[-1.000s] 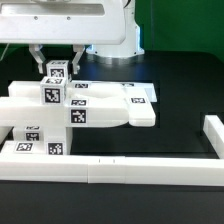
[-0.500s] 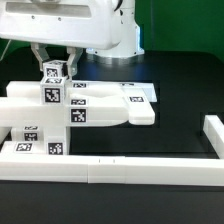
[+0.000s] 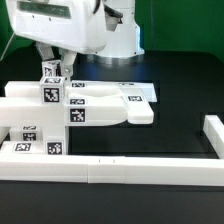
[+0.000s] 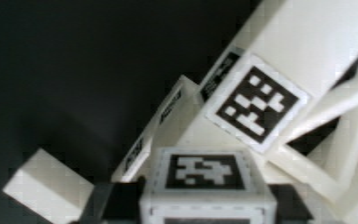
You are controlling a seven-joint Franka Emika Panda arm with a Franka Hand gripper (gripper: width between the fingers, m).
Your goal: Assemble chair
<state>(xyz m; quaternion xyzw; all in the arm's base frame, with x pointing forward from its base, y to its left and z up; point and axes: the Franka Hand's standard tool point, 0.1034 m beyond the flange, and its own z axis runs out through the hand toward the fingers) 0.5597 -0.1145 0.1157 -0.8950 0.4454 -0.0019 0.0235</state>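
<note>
The chair's white tagged parts stand joined in a stepped block (image 3: 45, 115) at the exterior view's left, with a thicker slab (image 3: 138, 113) reaching toward the exterior view's right. My gripper (image 3: 54, 73) hangs just above the top of this structure, shut on a small white tagged block (image 3: 53, 72). In the wrist view the same tagged block (image 4: 208, 172) sits between my dark fingers (image 4: 115, 196), and my gripper (image 4: 208, 203) is clamped on its sides. Beyond it a long white chair part with a large tag (image 4: 258, 97) slants away. Where the block's underside meets the structure is hidden.
A long white border rail (image 3: 130, 166) runs along the front and a short one (image 3: 212, 132) stands at the exterior view's right. The marker board (image 3: 143, 90) lies flat behind the slab. The large white robot housing (image 3: 75, 25) looms over the structure.
The wrist and its housing have turned in place. The held block has stayed in the same place; the jaws stay shut on it.
</note>
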